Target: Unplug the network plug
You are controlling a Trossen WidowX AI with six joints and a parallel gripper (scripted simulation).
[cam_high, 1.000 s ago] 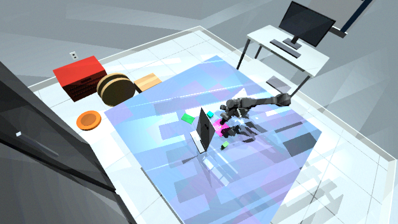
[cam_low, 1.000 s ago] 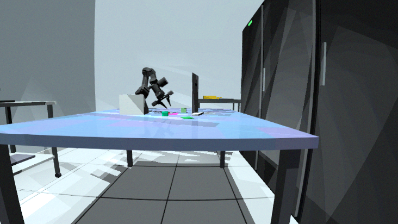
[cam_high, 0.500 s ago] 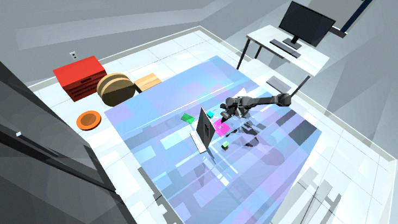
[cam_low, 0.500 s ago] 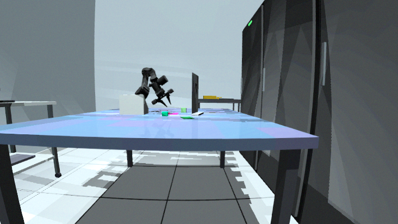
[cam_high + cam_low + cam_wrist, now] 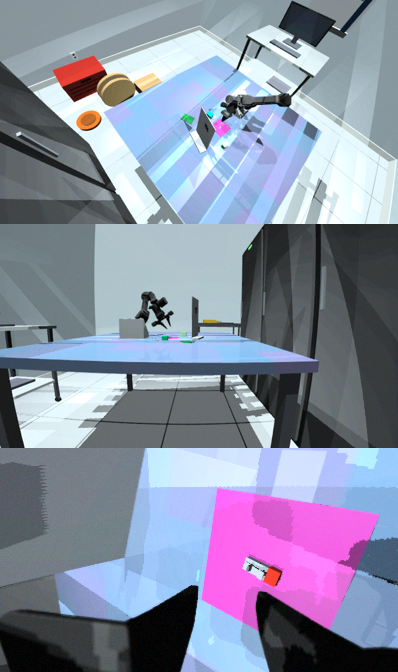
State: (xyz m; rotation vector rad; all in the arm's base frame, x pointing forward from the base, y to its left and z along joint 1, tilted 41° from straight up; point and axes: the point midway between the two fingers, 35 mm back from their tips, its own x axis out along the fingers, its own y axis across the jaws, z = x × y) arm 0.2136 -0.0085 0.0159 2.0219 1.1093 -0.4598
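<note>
Pink square (image 5: 295, 560) on the bench (image 5: 155, 357) bears the plug (image 5: 262, 570), lying just below and ahead of the hand (image 5: 225, 598); fingers partly apart, holding nothing, raised off the surface. Unlocking, extraction and placement appear done; the arm looks free of contact

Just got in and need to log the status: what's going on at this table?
A single robot arm has been moving a network plug out of the upright panel. The small white plug with a red end now lies on the table inside the pink marked square. The gripper hangs above it, fingers parted and holding nothing, clear of the plug, the table and the panel. The job looks essentially done.
</note>
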